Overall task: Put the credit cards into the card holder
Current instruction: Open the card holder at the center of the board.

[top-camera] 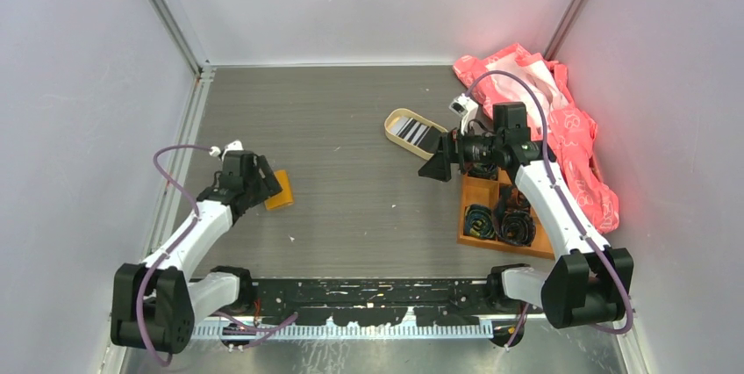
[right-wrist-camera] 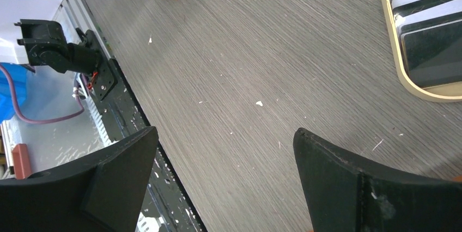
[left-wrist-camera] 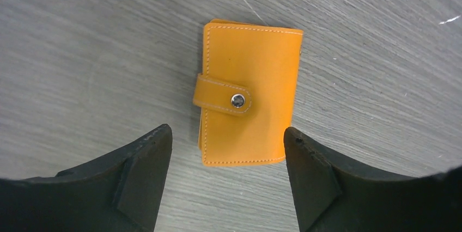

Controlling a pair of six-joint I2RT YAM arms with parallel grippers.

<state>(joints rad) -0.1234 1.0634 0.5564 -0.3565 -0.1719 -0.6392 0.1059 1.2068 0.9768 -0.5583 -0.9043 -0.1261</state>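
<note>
Orange, flat and folded, the small stitched card holder [left-wrist-camera: 248, 93] is seen lying on the grey wood-grain table [left-wrist-camera: 81, 52]. It is fastened shut by its strap [left-wrist-camera: 215, 93] and round metal stud [left-wrist-camera: 237, 100]. It is straddled by the left gripper [left-wrist-camera: 228, 131], whose 2 jaws are held apart with a clear gap in view only on the left side, so nothing is gripped. The right gripper [right-wrist-camera: 224, 132] is spread wide and empty, near the oval beige tin [right-wrist-camera: 430, 93] in which the black and white credit cards [right-wrist-camera: 430, 41] are stacked. No card has been loaded yet. Trouble is judged likely if the thin holder is pinched by its edges: it could skid or buckle. While the strap is fastened, no card can be pushed in.
</note>
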